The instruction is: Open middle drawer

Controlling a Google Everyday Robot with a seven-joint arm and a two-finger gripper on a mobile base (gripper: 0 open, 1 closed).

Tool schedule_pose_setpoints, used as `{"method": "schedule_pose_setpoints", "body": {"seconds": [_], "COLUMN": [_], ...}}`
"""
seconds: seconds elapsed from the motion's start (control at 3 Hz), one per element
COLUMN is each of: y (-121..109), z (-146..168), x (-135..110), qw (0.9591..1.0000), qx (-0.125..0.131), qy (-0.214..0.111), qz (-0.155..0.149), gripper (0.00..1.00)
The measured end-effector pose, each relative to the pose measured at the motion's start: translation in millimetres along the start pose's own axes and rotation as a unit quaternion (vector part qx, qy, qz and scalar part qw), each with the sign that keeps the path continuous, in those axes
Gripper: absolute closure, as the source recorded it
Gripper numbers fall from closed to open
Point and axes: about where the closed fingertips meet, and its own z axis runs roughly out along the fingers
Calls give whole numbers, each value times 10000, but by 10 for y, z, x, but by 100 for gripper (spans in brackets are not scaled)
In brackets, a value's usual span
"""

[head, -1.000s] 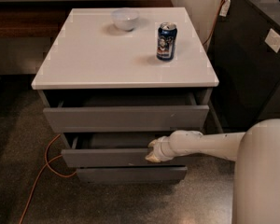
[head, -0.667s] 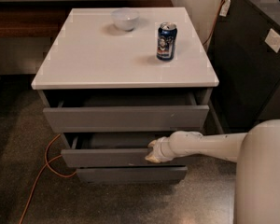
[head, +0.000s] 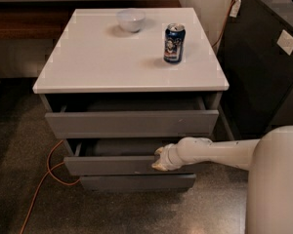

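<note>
Middle drawer [head: 122,165]: second of three grey fronts in the cabinet, below the white surface [head: 112,67]. Its front stands proud of the bottom drawer front [head: 136,182], and a dark gap shows behind its top edge, so it is partly open.

Gripper [head: 159,159]: at the top edge of the middle drawer front, right of centre, touching it. It appears to reach over the edge into the gap. Likely reason: the front has no handle, so the top lip is the only purchase for a pull. Whether the gripper is open or closed on the lip cannot be told. The arm [head: 219,152] comes in from the right, roughly level with the drawer, which suits a straight outward pull.

Top drawer [head: 132,124]: also standing out, overhanging the middle one, which leaves little room above the gripper.

On the surface: a white bowl [head: 131,19] at the back and a blue soda can [head: 174,43] to its right, well apart. Risk, as judged: a jerky pull could rock the can.

Orange cable [head: 36,191] lies on the floor, left of the cabinet.
</note>
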Motion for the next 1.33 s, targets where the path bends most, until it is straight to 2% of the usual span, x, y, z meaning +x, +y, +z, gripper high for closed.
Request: {"method": "schedule_pose_setpoints", "body": {"seconds": [0.67,1.33], "y": [2,1], "z": [0,-2], "x": [-1,3], "qw": [10000,10000], "qx": [-1,-2], "qy": [-1,-1], "qz": [0,-1], "gripper": [57,9]}}
